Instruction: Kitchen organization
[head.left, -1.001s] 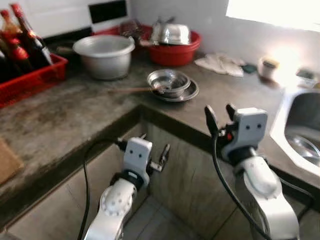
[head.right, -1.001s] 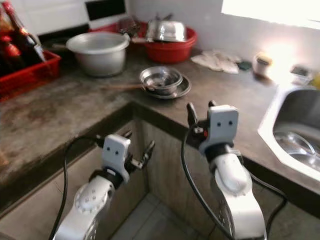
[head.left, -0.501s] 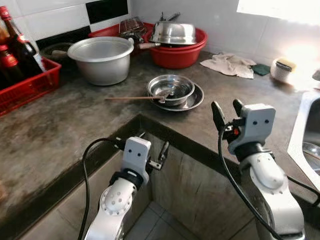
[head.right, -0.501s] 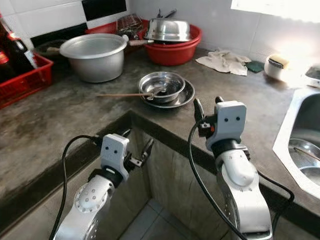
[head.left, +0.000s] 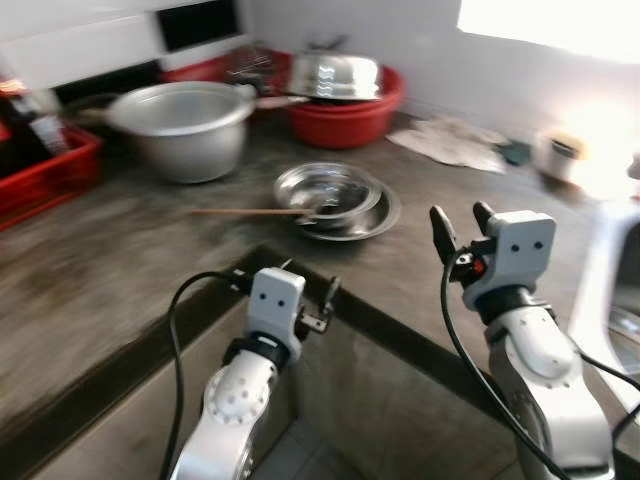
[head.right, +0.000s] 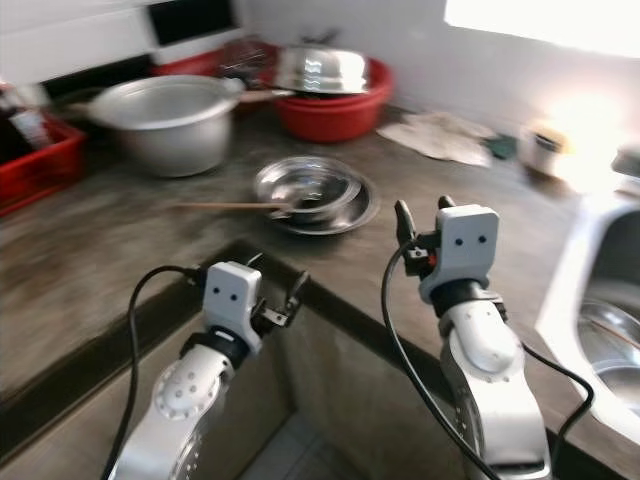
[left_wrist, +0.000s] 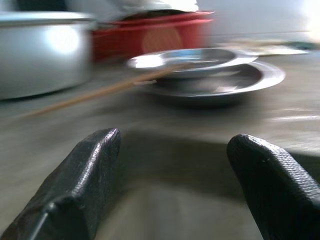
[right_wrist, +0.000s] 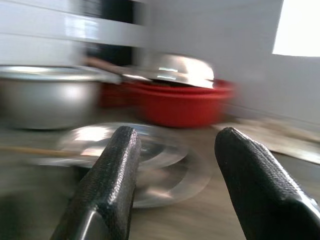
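A steel bowl (head.left: 330, 190) sits in a steel plate (head.left: 378, 212) on the grey stone counter (head.left: 140, 240), with a thin wooden handle (head.left: 245, 212) sticking out of the bowl to the left. My left gripper (head.left: 310, 285) is open and empty, low at the counter's inner corner and short of the bowl. In the left wrist view its fingers (left_wrist: 75, 190) frame the plate (left_wrist: 235, 82). My right gripper (head.left: 462, 220) hangs open and empty above the counter edge, right of the plate. Its fingers (right_wrist: 255, 180) point toward the bowl (right_wrist: 125, 137).
A big aluminium pot (head.left: 185, 125) stands behind the bowl. A red basin (head.left: 350, 100) holding an upturned steel bowl (head.left: 335, 72) is at the back. A red crate (head.left: 45, 165) is far left, a cloth (head.left: 450, 145) back right and a sink (head.left: 620, 290) at the right edge.
The whole picture has shifted and blurred, so the camera has moved nearer the counter corner. Both grippers stay open and empty, now closer to the bowl and plate.
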